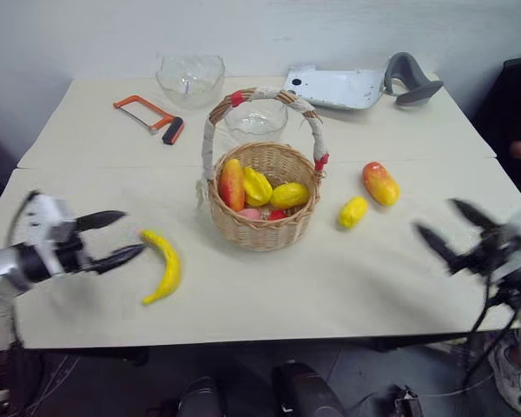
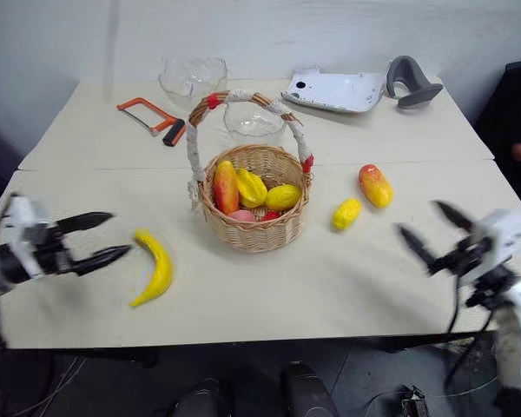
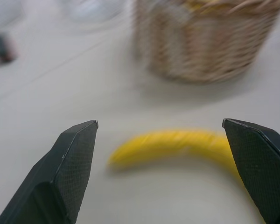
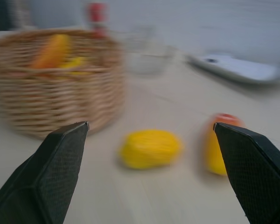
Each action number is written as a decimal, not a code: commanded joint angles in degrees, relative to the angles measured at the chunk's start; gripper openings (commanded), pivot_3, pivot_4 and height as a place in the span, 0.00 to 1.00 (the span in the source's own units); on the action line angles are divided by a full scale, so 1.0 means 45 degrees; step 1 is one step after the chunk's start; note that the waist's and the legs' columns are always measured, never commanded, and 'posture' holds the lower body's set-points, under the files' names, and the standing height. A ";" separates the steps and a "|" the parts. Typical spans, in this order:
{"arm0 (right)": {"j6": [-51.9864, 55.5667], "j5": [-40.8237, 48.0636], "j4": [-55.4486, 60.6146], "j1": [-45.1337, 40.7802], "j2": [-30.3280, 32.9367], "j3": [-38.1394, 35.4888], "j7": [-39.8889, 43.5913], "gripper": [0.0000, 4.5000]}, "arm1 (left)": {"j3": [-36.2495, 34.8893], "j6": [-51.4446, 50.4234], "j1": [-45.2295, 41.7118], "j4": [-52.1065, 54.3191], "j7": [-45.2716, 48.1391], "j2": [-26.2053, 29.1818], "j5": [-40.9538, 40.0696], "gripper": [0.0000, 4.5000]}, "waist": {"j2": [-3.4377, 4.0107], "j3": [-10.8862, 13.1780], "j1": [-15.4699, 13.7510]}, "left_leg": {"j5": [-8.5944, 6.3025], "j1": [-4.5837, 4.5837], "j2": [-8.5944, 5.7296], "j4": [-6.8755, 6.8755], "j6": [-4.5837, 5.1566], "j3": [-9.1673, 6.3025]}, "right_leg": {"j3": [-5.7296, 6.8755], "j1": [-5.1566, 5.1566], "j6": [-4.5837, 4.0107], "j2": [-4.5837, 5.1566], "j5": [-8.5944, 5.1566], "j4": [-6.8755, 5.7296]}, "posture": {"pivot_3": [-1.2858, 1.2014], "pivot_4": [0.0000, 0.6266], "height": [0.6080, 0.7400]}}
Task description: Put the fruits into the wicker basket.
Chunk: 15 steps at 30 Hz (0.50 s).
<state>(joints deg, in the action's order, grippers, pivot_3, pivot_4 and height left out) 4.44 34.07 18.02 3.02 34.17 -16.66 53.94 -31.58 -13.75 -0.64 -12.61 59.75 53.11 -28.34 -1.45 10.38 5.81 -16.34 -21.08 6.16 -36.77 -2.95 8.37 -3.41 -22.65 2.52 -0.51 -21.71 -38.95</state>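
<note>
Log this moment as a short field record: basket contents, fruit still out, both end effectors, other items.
basket: mid-table, holding several yellow and red fruits
banana: on the table, to the robot's left of the basket
lemon: on the table, to the robot's right of the basket
mango: on the table, just beyond the lemon
left end effector: open, beside the banana, empty
right end effector: open, empty, facing the lemon
other items: hacksaw, two glass bowls, white device

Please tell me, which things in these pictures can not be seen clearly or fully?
- Pink and red fruits low in the wicker basket: covered by the fruits above them.
- Small glass bowl: partly behind the basket handle.
- White device: blurred in the right wrist view.
</note>
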 commanded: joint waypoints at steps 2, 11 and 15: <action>-0.1585 -0.0424 0.1332 -0.0113 -0.0716 0.1611 0.1033 0.98 | -0.2318 -0.0196 0.1292 -0.1937 -0.1308 0.1029 0.0805 1.00 | -0.0050 0.0006 -0.0095 | -0.0025 -0.0018 -0.0001 -0.0035 0.0032 -0.0002 | 0.0016 -0.0001 0.0001 0.0016 -0.0001 0.0003 | 0.52 0.24 1.00; -0.2018 -0.0461 0.1236 -0.0564 -0.0529 0.2779 0.1984 0.98 | -0.2466 -0.4868 0.3370 0.1994 0.0280 0.2505 -0.0499 1.00 | -0.0267 -0.0103 -0.0695 | -0.0080 -0.0016 -0.0080 -0.0067 0.0123 -0.0002 | 0.0077 0.0035 0.0001 0.0143 -0.0007 0.0020 | 0.52 0.24 1.00; -0.1861 -0.0493 0.0799 -0.0949 -0.0377 0.2642 0.1994 0.98 | -0.1227 -0.8917 0.2107 0.6058 -0.0959 0.2134 -0.3291 1.00 | -0.0256 -0.0101 -0.0691 | -0.0087 -0.0005 -0.0096 -0.0062 0.0131 0.0005 | 0.0068 0.0046 0.0000 0.0157 -0.0007 0.0022 | 0.52 0.24 1.00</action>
<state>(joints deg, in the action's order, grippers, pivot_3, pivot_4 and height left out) -4.19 30.90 21.75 -0.74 31.56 -3.82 62.96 -39.20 -47.70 10.80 7.27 57.93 63.74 -36.85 -2.60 9.93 2.70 -16.74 -21.11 5.71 -37.06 -2.35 8.39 -3.13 -22.44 2.52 0.20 -21.74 -38.86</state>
